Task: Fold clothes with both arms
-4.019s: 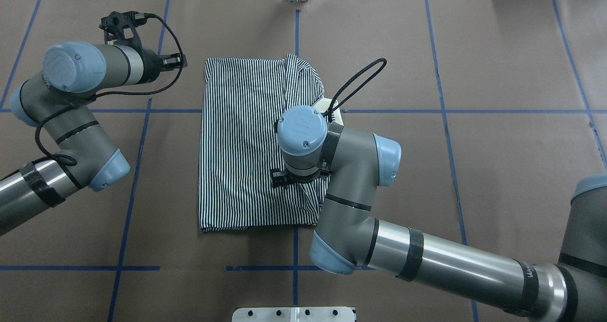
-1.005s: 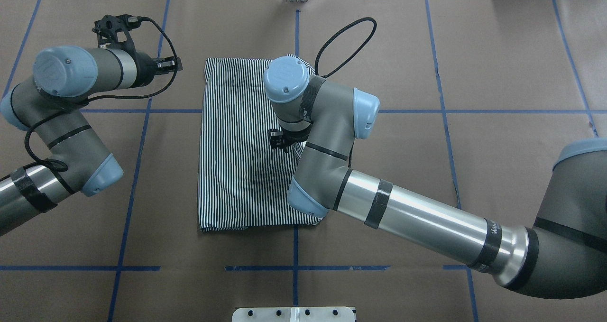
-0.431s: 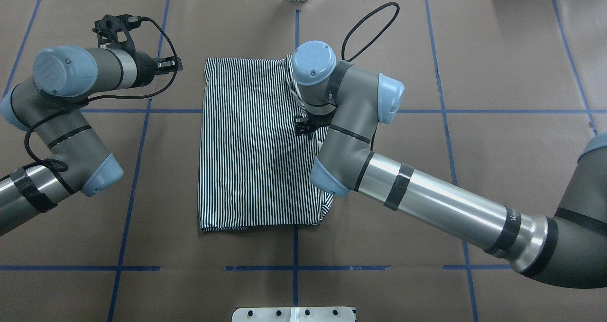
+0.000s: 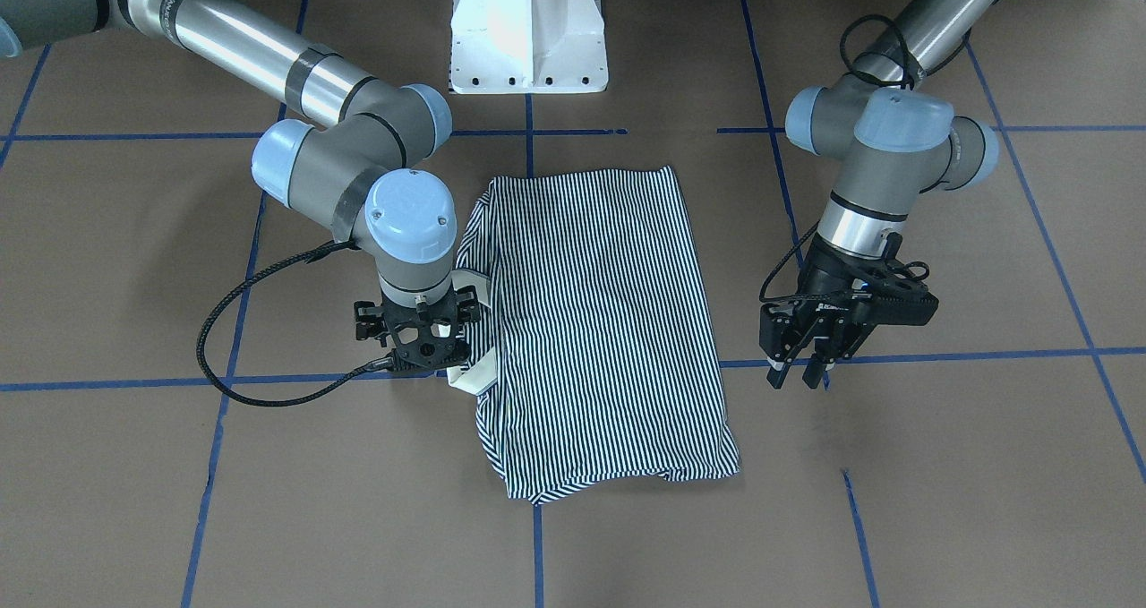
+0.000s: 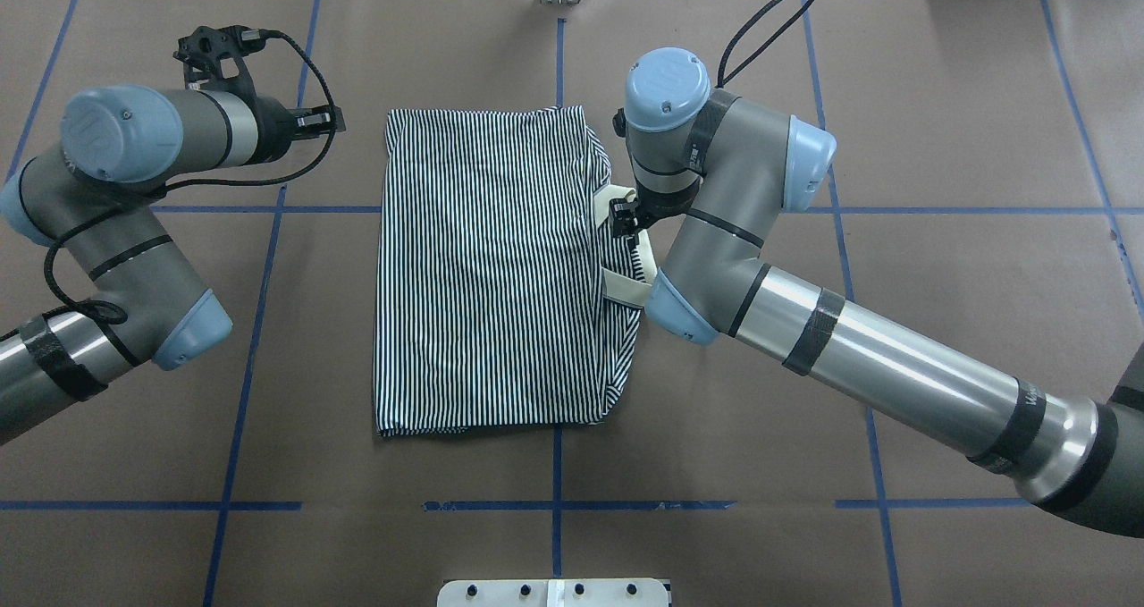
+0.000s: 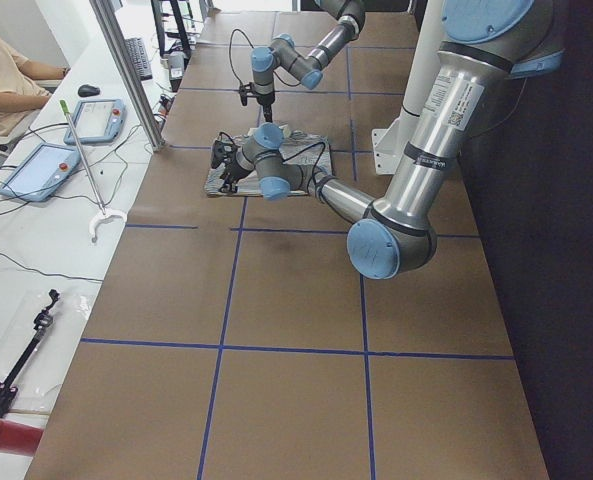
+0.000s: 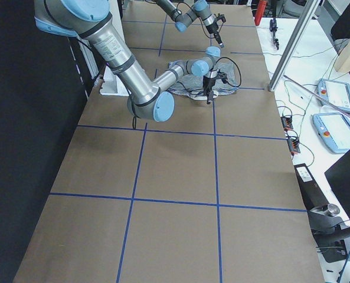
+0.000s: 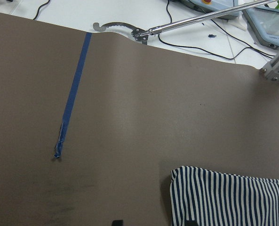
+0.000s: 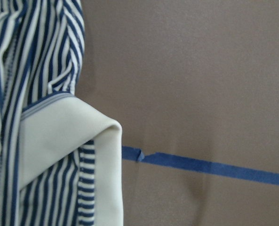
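The striped shirt lies folded into a tall rectangle at the table's middle, also seen in the front view as the shirt. Its cream collar pokes out at the right edge, and the right wrist view shows the collar close up. My right gripper points down just beside that collar; its fingers are hidden, so I cannot tell its state. My left gripper hovers open over bare table off the shirt's far left corner, holding nothing.
A white pedestal base stands at the robot's side of the table. Blue tape lines cross the brown cover. Beyond the far edge are a metal post, tablets and a seated person.
The right arm has swept from over the shirt's middle to its right edge. The cloth there has settled flatter and the cream collar now shows. The left arm has barely moved.
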`<state>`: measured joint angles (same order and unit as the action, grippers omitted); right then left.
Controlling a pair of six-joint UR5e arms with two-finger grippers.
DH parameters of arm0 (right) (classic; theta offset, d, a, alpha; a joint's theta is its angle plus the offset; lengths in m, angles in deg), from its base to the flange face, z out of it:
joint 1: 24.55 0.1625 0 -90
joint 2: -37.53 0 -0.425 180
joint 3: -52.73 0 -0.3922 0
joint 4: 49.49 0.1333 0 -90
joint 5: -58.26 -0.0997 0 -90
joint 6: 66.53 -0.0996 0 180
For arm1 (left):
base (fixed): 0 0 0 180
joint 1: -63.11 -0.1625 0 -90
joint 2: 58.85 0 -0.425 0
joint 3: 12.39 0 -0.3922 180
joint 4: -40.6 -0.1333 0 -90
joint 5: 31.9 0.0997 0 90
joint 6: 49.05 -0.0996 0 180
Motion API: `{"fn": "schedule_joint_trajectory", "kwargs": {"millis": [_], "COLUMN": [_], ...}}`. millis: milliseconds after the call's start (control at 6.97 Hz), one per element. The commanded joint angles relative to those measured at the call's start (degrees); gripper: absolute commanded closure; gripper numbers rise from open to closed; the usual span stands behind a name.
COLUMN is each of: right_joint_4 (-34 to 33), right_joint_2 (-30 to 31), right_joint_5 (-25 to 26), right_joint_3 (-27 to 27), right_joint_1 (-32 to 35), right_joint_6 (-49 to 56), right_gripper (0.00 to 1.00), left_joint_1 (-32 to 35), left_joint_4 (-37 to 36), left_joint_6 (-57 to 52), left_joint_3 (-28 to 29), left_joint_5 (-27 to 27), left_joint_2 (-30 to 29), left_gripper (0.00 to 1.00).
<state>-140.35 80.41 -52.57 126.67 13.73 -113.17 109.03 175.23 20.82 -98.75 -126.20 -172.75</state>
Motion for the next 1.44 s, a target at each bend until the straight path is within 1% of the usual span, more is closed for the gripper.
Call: {"fn": "schedule_joint_trajectory", "kwargs": {"millis": [0,144,287,431,574,718,861,1148,1292], "right_joint_4": [0.0,0.0,0.2,0.9,0.9,0.9,1.0,1.6,3.8], "right_joint_2": [0.2,3.1,7.0,9.6,9.5,9.6,9.8,10.2,11.4], "right_joint_5": [-0.6,-0.3,1.5,6.5,9.8,11.8,15.8,16.3,16.3], "right_joint_3": [4.9,12.1,19.8,23.9,25.9,26.2,26.1,25.3,25.0], "right_joint_1": [-0.1,-2.8,-6.5,-11.9,-14.7,-17.3,-19.4,-19.9,-19.6], "right_joint_6": [-5.6,-14.4,-24.1,-36.3,-49.0,-58.2,-63.1,-68.4,-68.6], "right_gripper": [0.00,0.00,0.00,0.01,0.16,0.27,0.30,0.31,0.31], "left_joint_1": [0.0,0.0,0.1,0.1,0.1,0.1,0.1,0.1,0.1], "left_joint_4": [-0.6,-0.8,-0.8,-0.8,-0.8,-0.8,-0.9,-0.9,-0.9], "left_joint_6": [-0.1,0.0,0.0,0.0,0.0,0.1,0.1,0.1,0.1], "left_joint_3": [-1.9,-2.9,-3.0,-3.0,-3.0,-3.0,-3.3,-3.4,-3.4], "left_joint_5": [-0.2,-0.5,-1.7,-1.7,-1.7,-1.7,-1.7,-1.7,-1.7], "left_joint_2": [0.0,0.0,0.1,0.1,0.1,0.1,0.1,0.6,0.6], "left_gripper": [0.46,0.46,0.46,0.46,0.46,0.46,0.46,0.46,0.46]}}
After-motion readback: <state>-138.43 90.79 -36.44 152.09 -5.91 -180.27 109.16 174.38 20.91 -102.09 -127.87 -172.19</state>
